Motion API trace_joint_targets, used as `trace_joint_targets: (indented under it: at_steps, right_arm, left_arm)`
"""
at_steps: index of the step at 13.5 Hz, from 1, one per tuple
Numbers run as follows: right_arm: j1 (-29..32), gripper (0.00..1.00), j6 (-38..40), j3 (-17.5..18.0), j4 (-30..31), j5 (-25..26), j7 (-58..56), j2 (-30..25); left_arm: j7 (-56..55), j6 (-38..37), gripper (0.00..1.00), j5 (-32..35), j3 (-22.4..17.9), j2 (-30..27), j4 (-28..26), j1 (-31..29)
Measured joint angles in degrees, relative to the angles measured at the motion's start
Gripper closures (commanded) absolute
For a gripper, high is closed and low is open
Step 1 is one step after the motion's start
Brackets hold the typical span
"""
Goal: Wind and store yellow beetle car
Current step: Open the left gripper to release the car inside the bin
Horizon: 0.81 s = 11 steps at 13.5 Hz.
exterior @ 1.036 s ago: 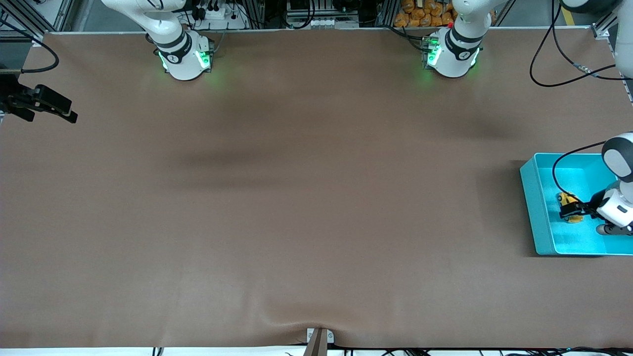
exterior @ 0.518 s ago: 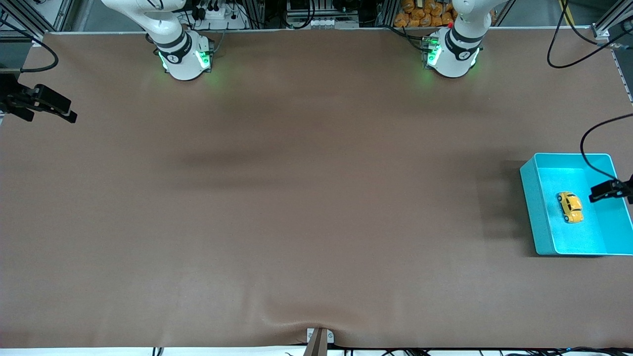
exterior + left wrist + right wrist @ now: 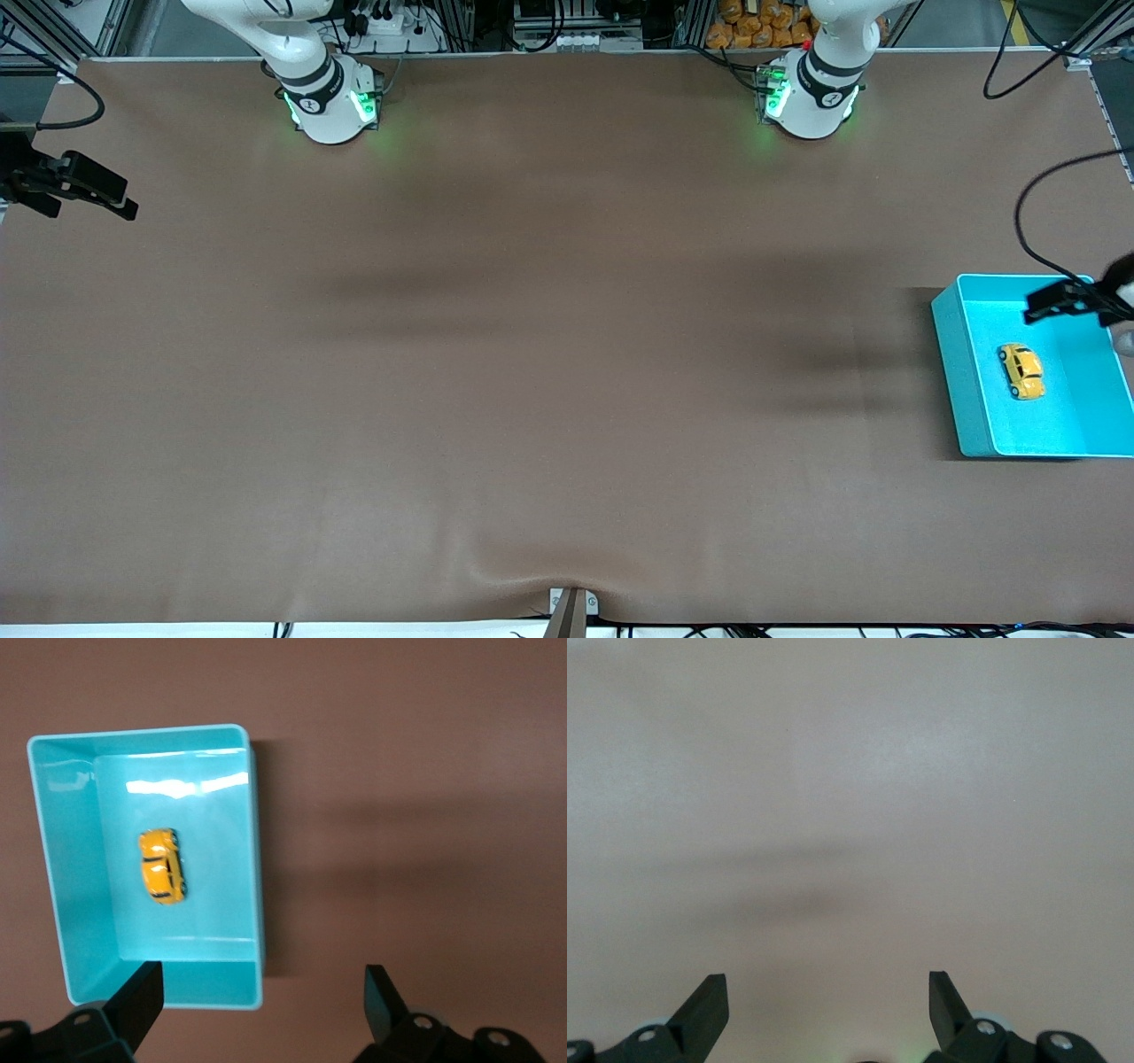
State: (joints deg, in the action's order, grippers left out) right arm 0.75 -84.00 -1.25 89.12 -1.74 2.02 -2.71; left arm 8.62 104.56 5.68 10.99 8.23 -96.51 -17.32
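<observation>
Yellow beetle car [image 3: 1021,371] sits inside the turquoise bin [image 3: 952,372]; your left gripper [image 3: 1059,301] hangs empty, fingers spread, over its rim. Right gripper [image 3: 84,190] waits, seemingly spread too. Descending could clip that wall.

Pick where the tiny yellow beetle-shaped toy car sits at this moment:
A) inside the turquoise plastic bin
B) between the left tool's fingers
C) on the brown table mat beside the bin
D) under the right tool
A: the tiny yellow beetle-shaped toy car lies on the floor of the turquoise plastic bin, with the open left tool above the bin and holding nothing.
</observation>
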Motion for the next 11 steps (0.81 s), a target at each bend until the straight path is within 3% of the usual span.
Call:
trace_joint_targets:
  at_steps: [5, 11]
  right_arm:
    - [0.0, 0.0, 0.0, 0.0, 0.0, 0.0, 0.0, 0.0]
    - [0.0, 0.0, 0.1, 0.0, 0.0, 0.0, 0.0, 0.0]
  left_arm:
    - [-5.1, -8.0, 0.0, -2.1, -8.9, -7.2, 0.0, 15.6]
    - [-5.8, -14.7, 0.0, -4.6, -10.6, -11.2, 3.1, 18.6]
